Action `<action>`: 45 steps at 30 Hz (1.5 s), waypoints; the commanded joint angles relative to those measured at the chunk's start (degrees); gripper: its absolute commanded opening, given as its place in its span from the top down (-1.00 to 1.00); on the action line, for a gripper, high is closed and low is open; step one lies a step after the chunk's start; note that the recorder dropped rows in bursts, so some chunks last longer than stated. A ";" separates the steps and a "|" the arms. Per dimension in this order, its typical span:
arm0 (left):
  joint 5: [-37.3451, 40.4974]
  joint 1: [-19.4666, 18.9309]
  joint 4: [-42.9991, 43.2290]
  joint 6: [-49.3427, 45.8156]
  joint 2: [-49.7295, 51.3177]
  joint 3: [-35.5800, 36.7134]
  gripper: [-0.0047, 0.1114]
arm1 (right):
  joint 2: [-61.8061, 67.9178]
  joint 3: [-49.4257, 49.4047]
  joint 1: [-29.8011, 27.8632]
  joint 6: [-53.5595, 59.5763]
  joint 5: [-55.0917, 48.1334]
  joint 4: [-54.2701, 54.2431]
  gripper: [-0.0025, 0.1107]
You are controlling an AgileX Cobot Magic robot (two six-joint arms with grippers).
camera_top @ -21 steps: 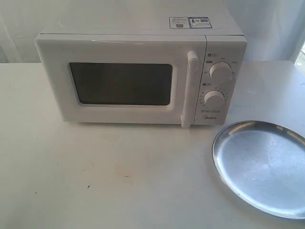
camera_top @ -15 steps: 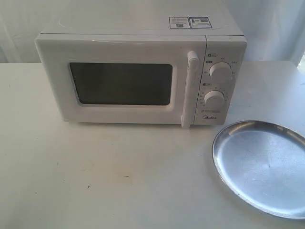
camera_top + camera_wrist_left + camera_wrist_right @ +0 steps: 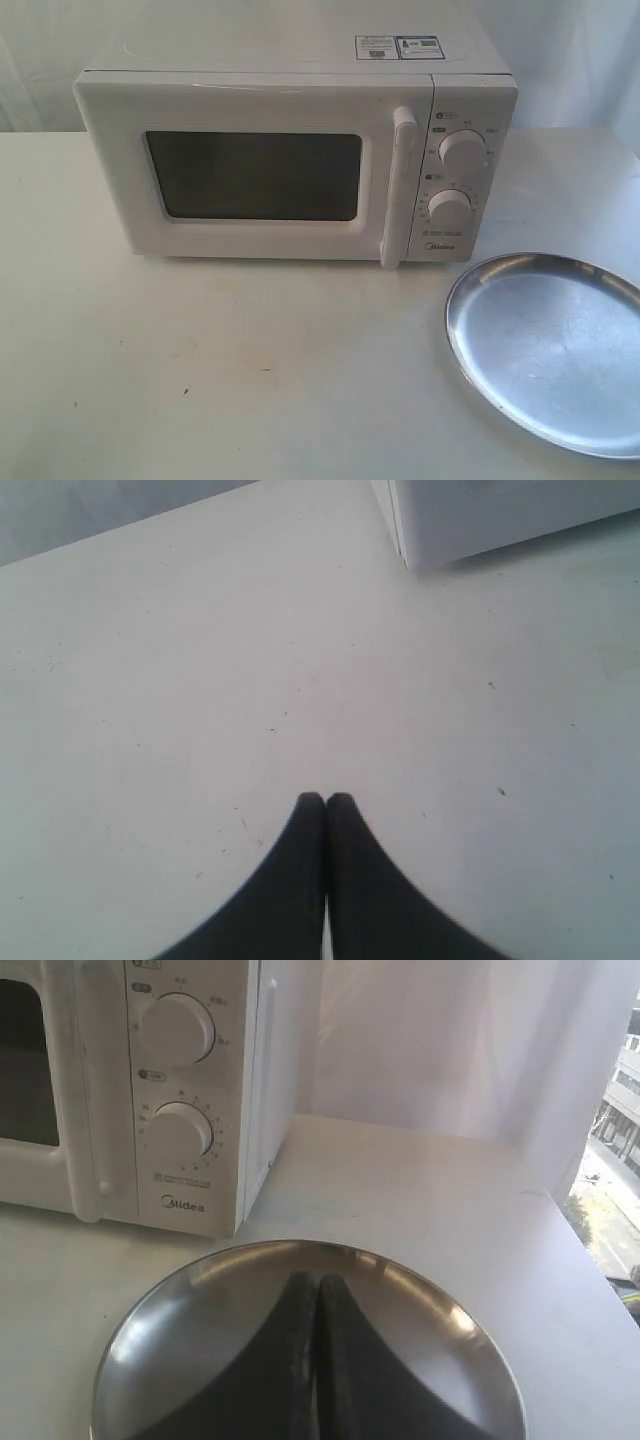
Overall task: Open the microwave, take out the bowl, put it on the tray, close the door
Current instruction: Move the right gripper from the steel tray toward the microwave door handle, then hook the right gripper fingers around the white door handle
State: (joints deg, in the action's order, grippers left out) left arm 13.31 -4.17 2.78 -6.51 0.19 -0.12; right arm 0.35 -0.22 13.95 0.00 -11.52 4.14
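A white counter (image 3: 250, 370) with a few small dark specks and faint scuffs fills the scene. A pale white curtain (image 3: 570, 60) hangs behind it. In the right wrist view, a window (image 3: 615, 1160) past the counter's far edge shows buildings outside in daylight.

The left hand (image 3: 326, 800) has its two dark fingers pressed together tip to tip and grips nothing. It hangs over a bare stretch of counter, with a lower corner of the microwave (image 3: 480, 520) well apart from it. The right hand (image 3: 318, 1280) is likewise closed with nothing between its fingers. It is poised over the tray (image 3: 300, 1350), and whether the tips touch the metal cannot be told.

The microwave (image 3: 280, 50) stands at the back of the counter, with a label sticker (image 3: 397, 47) on its top. Its door (image 3: 255, 175) is shut flush against the body, and the tall white handle (image 3: 398, 185) stands upright along the door's right edge. Two white round dials (image 3: 461, 148) sit one above the other on the panel beside the handle. The door's window is dark, and the bowl cannot be made out through it.

The tray (image 3: 555, 350) lies flat on the counter in front of the microwave's control side and to its right, near but not touching it. Its shiny surface carries only soft reflections.
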 commanded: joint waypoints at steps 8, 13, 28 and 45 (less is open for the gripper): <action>0.00 0.23 -0.22 0.18 -0.19 0.12 0.92 | -0.35 0.22 -0.30 -4.31 24.99 -2.12 0.96; 0.00 0.23 -0.22 0.18 -0.19 0.12 0.92 | -0.35 0.82 -0.30 -23.52 44.41 0.28 0.96; 0.00 0.23 -0.22 0.18 -0.19 0.12 0.92 | 41.95 12.26 -0.30 -23.58 57.93 30.14 0.96; 0.00 0.23 -0.22 0.18 -0.19 0.12 0.92 | 93.81 27.48 -0.30 -6.83 65.92 33.32 0.96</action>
State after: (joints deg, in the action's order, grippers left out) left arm 13.31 -4.17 2.78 -6.51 0.19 -0.12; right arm 92.79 26.83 13.87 -11.81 54.80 44.89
